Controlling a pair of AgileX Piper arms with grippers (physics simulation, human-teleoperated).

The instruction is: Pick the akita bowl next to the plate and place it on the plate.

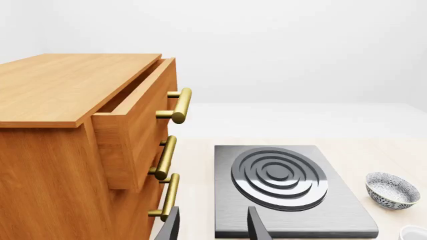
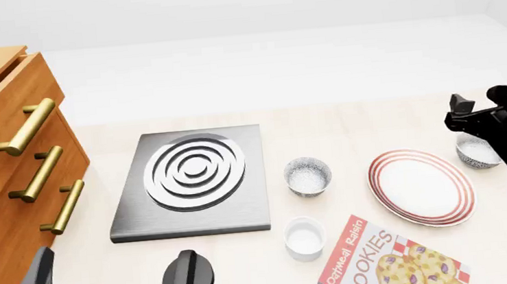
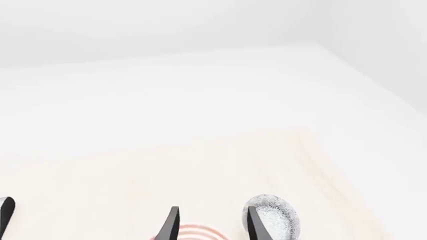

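Presently, the approach step was judged in hand: the right gripper [image 3: 210, 226], jaws parted and empty, was poised above the small grey-black speckled akita bowl [image 2: 477, 152] just beside the large red-ringed white plate [image 2: 421, 187], a descent being required next.

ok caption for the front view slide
Right tool hovers near the akita bowl beside the red-ringed plate; a look-alike bowl sits by the stove plate.

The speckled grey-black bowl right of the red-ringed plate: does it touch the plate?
Apart. The front view shows bare table between the speckled grey-black bowl and the red-ringed white plate.
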